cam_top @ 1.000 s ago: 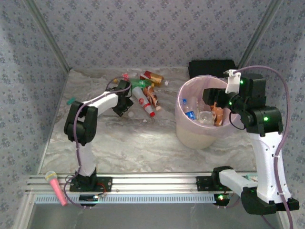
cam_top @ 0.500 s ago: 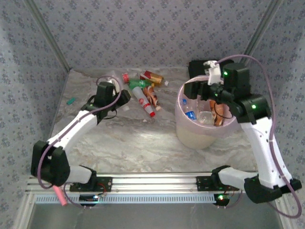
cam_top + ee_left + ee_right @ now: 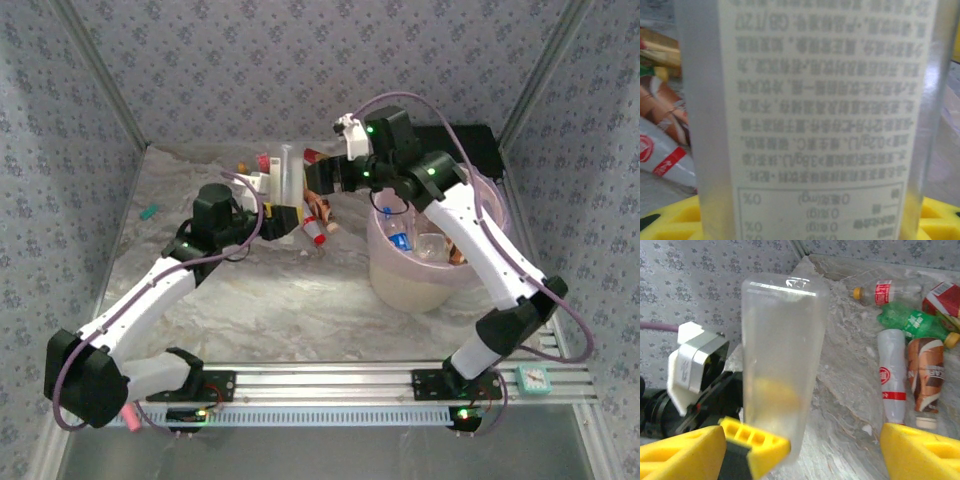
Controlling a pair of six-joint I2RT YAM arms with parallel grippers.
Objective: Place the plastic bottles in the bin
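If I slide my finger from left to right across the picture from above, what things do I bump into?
small green thing → left gripper holding the tall clear bottle → bin → little teal square on the rail

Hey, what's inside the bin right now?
A blue-labelled bottle and a clear bottle lie in the bin; the right arm covers its far side.
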